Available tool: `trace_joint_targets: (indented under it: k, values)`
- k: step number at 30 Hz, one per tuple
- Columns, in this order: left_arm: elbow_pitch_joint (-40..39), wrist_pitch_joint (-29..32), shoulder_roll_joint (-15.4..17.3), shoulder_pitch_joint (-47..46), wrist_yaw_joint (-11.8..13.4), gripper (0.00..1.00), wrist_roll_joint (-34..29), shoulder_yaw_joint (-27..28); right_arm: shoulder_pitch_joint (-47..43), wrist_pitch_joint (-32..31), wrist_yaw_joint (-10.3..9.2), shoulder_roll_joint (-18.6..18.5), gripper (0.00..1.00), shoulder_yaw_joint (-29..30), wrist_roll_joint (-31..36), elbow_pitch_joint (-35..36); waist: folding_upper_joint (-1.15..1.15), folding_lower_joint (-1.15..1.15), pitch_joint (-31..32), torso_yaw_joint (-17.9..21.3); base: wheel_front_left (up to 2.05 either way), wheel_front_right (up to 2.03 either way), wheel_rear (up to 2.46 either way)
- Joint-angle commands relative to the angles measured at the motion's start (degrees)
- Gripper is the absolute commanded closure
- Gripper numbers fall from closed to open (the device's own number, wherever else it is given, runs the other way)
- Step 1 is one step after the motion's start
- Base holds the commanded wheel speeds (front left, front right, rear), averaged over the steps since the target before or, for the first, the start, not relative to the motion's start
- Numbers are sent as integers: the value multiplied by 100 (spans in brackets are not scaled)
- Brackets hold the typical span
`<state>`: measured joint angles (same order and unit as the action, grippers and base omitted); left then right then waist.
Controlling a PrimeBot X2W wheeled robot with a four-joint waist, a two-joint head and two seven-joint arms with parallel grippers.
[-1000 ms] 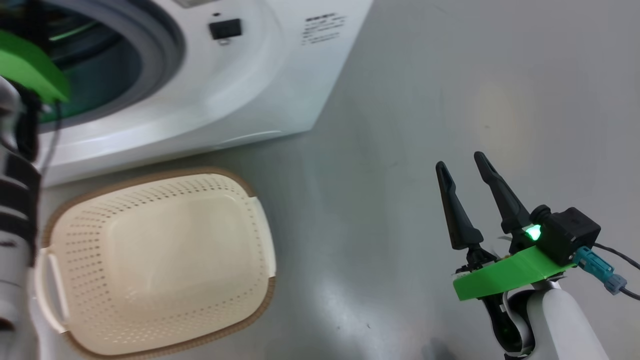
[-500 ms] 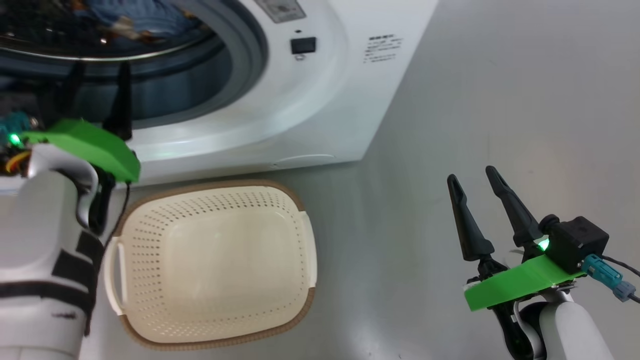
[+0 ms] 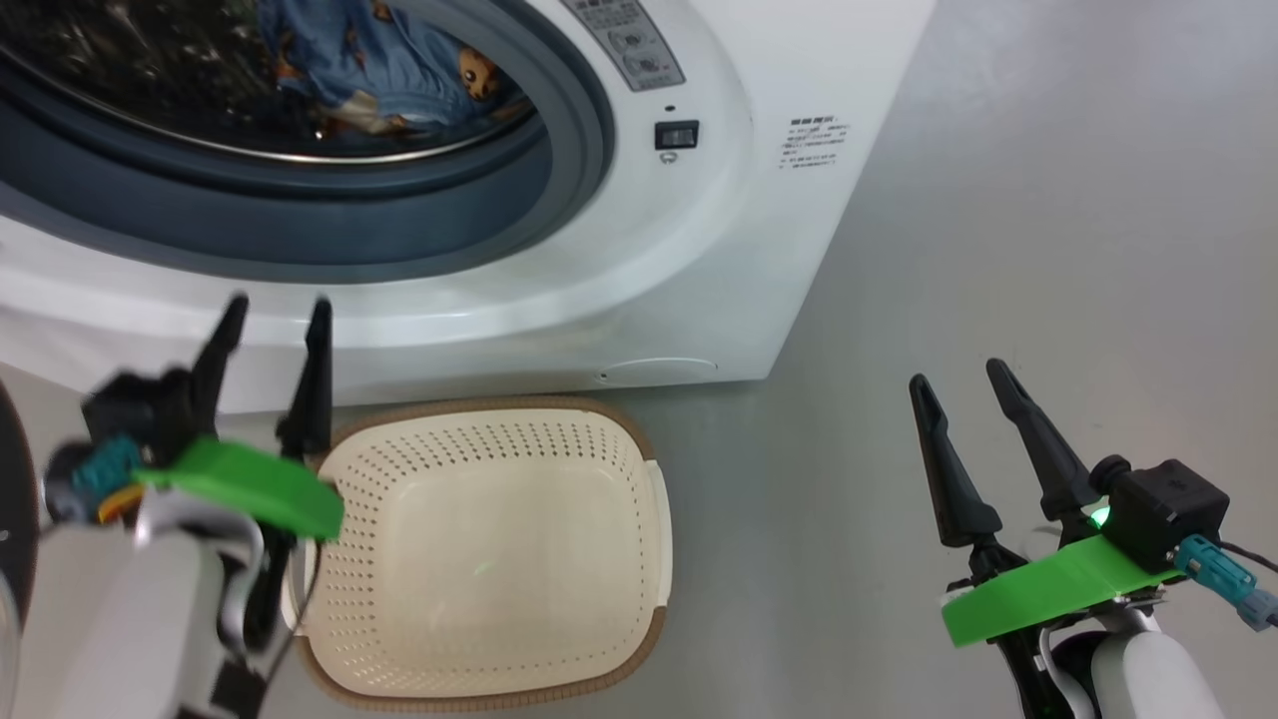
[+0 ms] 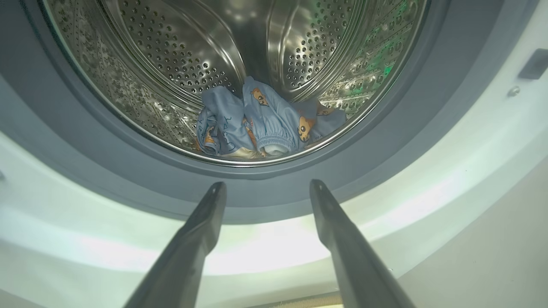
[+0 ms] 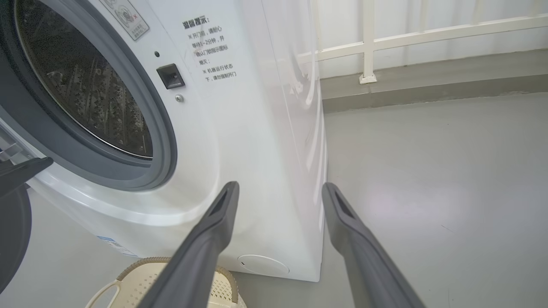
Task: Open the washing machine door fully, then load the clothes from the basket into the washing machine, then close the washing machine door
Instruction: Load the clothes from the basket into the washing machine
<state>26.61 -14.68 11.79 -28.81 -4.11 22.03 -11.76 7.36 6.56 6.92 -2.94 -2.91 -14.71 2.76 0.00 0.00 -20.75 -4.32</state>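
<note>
Though cut off at the left edge, dark rim of the washing machine door (image 5: 13,239). Clothes (image 4: 261,124) low inside the washing machine (image 3: 699,250). Basket (image 3: 489,559) on the floor (image 3: 998,200) just before it. Left tool (image 3: 280,302) and right tool (image 3: 956,372) spread wide.

The light is bright and even, and the shadows are soft. In the head view the left gripper (image 3: 280,302) is smeared by motion blur, while the right gripper (image 3: 957,372) is sharp. Just ahead of the left gripper, a white band of glare lies on the washing machine (image 4: 449,184). The drum (image 4: 171,64) beyond it sparkles and has a green tint. Beyond the right gripper there is a pale glare patch on the floor (image 5: 406,201). Both wrist views bend lines near the edges.
</note>
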Motion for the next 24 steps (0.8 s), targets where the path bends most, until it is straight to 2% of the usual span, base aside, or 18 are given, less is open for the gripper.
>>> trace_joint_targets:
  k: [1,14,24]
  values:
    - [-294,-31,191,226,85,0,38,221,-97,5,57,6,0,-121,-50,153,0,0,112,-66,0,0,0]
    - [-1838,29,-184,2078,680,0,317,291,-407,102,57,6,0,-102,-150,43,0,0,817,-152,0,0,0]
    - [-2230,0,-190,2747,833,0,193,250,-660,147,57,6,0,-111,-255,-29,0,0,1346,-137,0,0,0]
